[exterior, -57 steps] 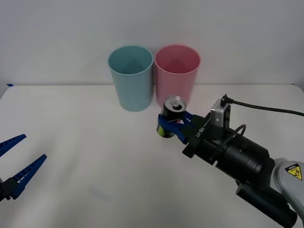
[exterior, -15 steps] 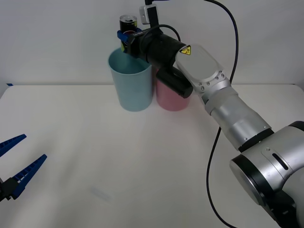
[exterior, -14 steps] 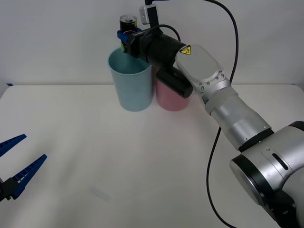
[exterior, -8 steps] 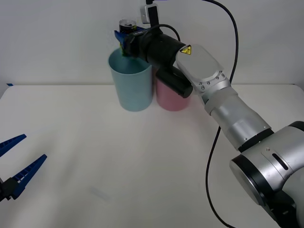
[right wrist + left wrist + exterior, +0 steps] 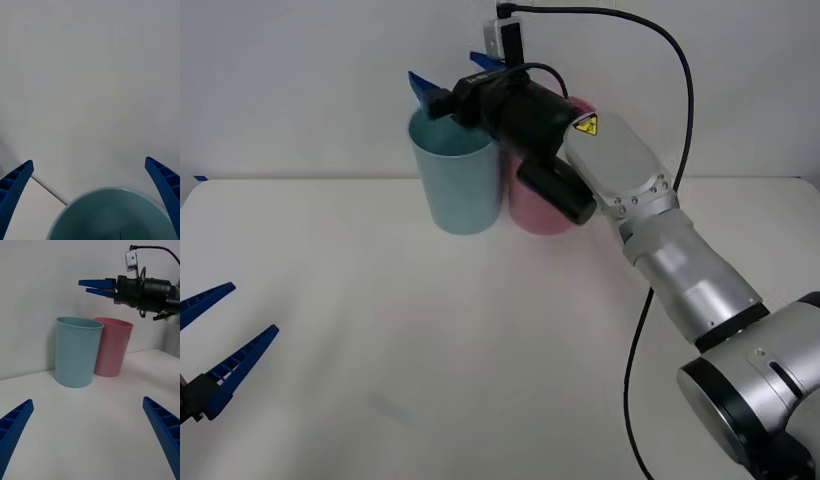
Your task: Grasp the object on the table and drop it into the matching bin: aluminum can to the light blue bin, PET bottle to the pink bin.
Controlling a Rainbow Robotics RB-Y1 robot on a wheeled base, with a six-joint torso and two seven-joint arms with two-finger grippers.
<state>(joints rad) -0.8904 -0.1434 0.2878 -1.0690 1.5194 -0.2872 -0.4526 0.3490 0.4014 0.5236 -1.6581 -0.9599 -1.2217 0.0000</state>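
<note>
Hovering above the light blue bin [image 5: 456, 170], our right gripper [image 5: 450, 75] has its fingers spread wide and empty; we cannot see the can, presumably inside that bin. We judge it light, rigid, slick-sided, best held round the body. Our left gripper [image 5: 215, 350] waits open, raised over the table [image 5: 430, 350].

The white table [image 5: 480, 340] carries the light blue bin [image 5: 457, 175] and pink bin [image 5: 532, 205], seemingly touching.
</note>
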